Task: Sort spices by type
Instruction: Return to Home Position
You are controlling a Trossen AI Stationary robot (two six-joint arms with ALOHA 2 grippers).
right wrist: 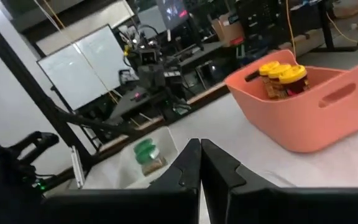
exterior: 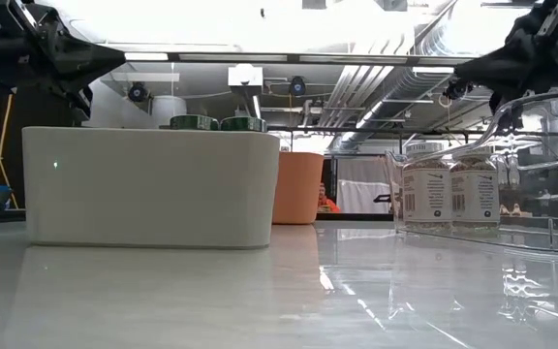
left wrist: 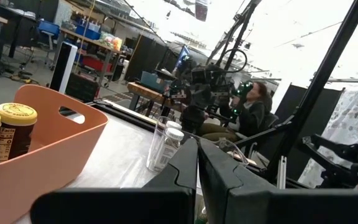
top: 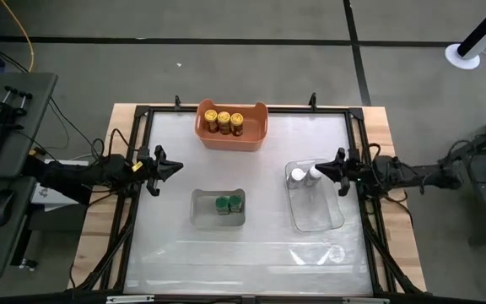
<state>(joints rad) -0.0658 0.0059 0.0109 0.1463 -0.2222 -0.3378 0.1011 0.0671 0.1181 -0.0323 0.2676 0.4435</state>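
Three yellow-lidded jars [top: 224, 121] stand in the orange tub [top: 231, 138] at the table's far side. Two green-lidded jars [top: 229, 203] stand in the white tub [top: 218, 218] near the table's middle. Two silver-white-lidded jars [top: 305, 176] stand at the far end of the clear tub [top: 315, 203] on the right. My left gripper [top: 175, 167] hovers above the table's left side, shut and holding nothing. My right gripper [top: 321, 170] hovers just right of the silver-lidded jars, shut and holding nothing; its fingers meet in the right wrist view [right wrist: 201, 158].
Black frame rails [top: 133, 211] run along the table's left and right sides. Bare table surface lies near the front edge [top: 243, 262]. A person [left wrist: 253, 106] sits beyond the table in the left wrist view.
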